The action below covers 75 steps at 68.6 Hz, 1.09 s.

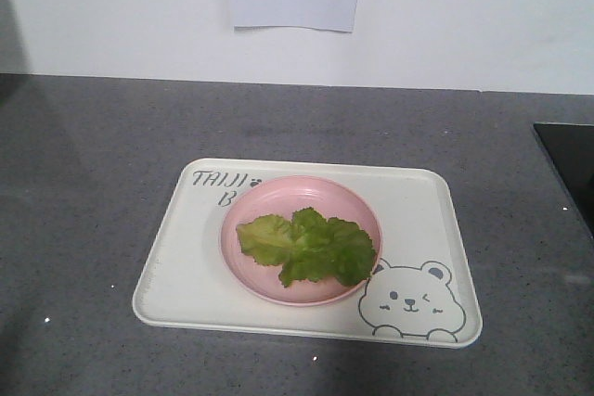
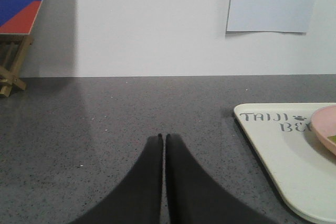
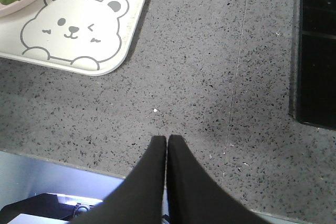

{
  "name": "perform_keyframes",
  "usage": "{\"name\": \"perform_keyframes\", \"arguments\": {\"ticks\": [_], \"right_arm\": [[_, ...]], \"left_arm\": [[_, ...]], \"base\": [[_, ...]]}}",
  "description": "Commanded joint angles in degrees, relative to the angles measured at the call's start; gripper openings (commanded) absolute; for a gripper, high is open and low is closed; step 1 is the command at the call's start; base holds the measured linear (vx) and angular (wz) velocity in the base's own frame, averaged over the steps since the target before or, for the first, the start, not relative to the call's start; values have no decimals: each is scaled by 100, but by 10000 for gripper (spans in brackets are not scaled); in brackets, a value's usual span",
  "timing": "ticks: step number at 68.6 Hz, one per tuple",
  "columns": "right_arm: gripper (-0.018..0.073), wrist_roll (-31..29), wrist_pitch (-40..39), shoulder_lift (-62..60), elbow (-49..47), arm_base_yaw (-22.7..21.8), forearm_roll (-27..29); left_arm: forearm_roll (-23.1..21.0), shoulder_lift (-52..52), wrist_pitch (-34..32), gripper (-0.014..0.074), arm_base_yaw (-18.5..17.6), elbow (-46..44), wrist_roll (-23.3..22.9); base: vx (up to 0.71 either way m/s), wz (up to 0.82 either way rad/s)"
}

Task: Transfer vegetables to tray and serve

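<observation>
Both jaws sit pressed together and empty, so you should pinch the limp, light, tearable vegetables (image 1: pixel 308 246) by their pale ribs, sparing the tray (image 1: pixel 427 220)

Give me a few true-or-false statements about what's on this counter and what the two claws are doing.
1. The lettuce leaves lie on the pink plate. True.
2. The plate sits beside the tray, on the counter. False: it sits on the tray.
3. The left claw grips a leaf. False: it is shut on nothing, above bare counter.
4. The right claw is shut and empty. True.
5. The tray's bear drawing is covered by the plate. False: it shows fully.
</observation>
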Motion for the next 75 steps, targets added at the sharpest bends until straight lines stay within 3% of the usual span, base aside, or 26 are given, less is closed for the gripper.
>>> {"name": "perform_keyframes", "arguments": {"ticks": [1,18,48,62,75], "right_arm": [[-8,-31,-398,37,-135,-35,-192],[-8,230,-2139,-395,129,-35,-597],[-7,380,-6005,-2215,2897,-34,-633],[-6,538,-6715,-2623,3740,-44,-633],[-6,466,-6507,-2623,3728,-44,-597]], "left_arm": [[-33,-98,-412,-7,7,139,-45],[-33,-98,-412,-7,7,139,-45],[-33,-98,-412,-7,7,139,-45],[-33,-98,-412,-7,7,139,-45],[-33,-98,-406,-8,7,139,-45]], "base": [[0,0],[0,0],[0,0],[0,0],[0,0]]}}
